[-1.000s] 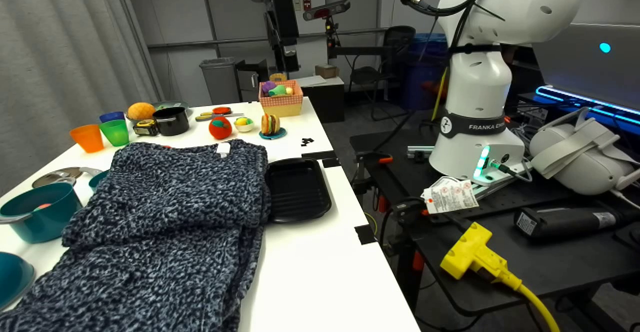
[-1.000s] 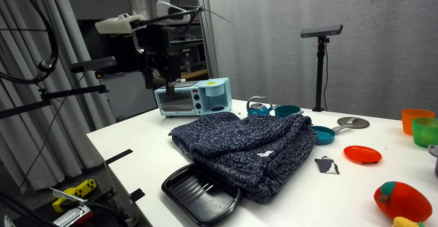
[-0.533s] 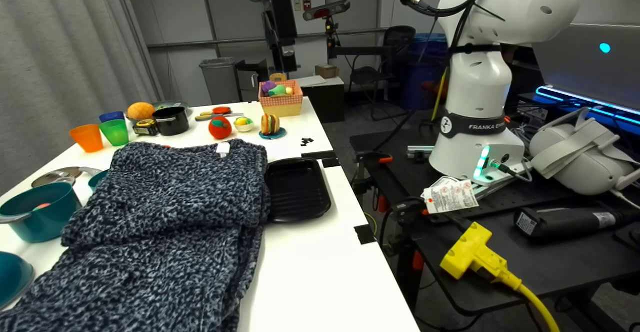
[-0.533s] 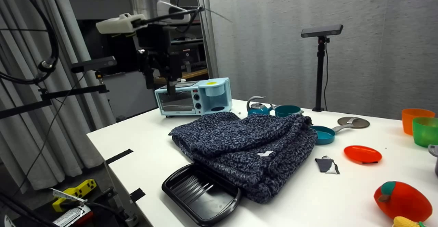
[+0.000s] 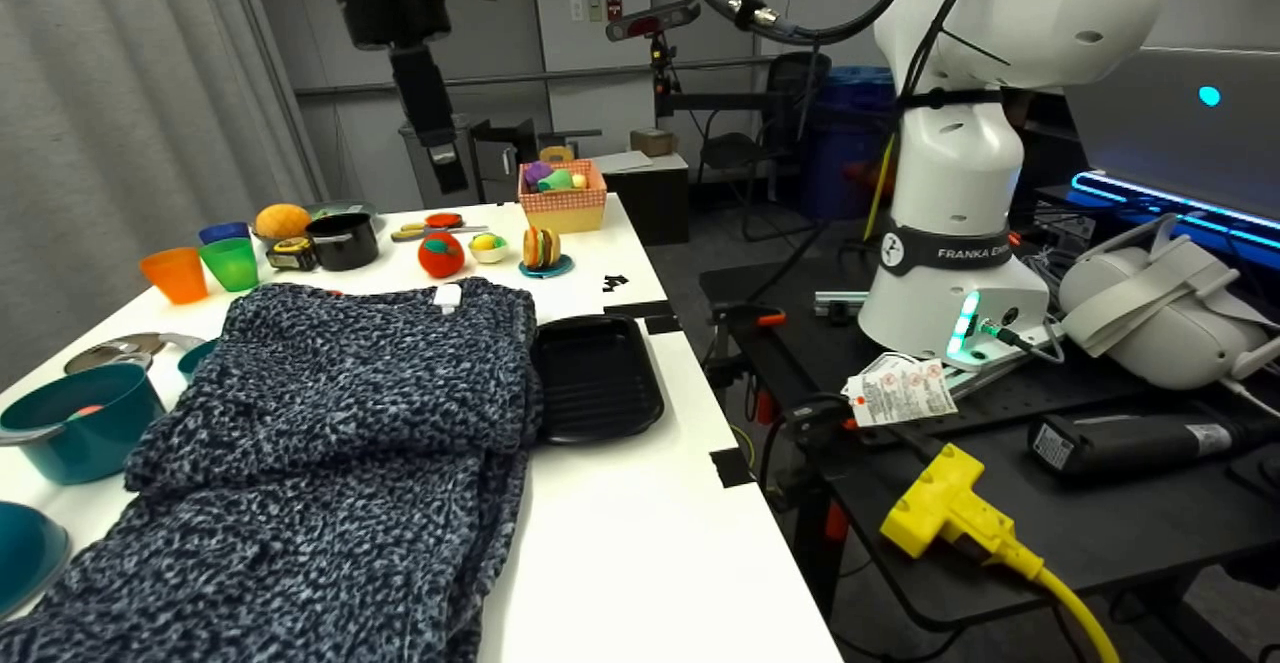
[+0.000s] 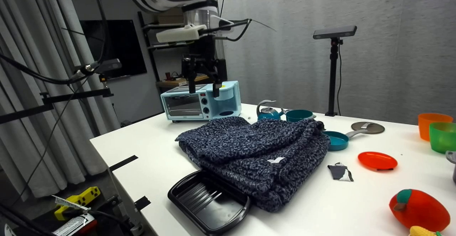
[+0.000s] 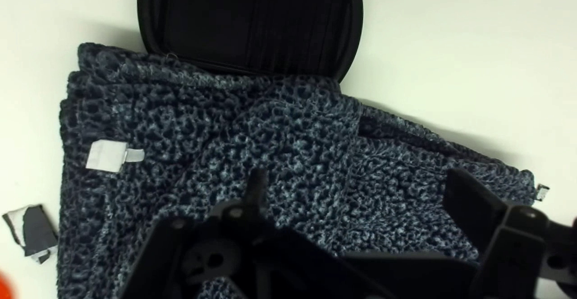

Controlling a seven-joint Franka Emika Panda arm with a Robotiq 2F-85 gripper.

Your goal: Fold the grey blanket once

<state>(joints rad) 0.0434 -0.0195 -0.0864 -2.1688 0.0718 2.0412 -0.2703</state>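
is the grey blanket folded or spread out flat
Folded, at least in part: in the wrist view, the grey blanket shows layered edges stacked along one side.

A pleated grey fabric curtain (image 5: 110, 103) hangs alongside the flat white desk (image 5: 630, 553); beyond the desk stand a black-framed office chair (image 5: 736, 149), on dark grey floor (image 5: 682, 261), and a pale grey panelled wall (image 5: 590, 48).
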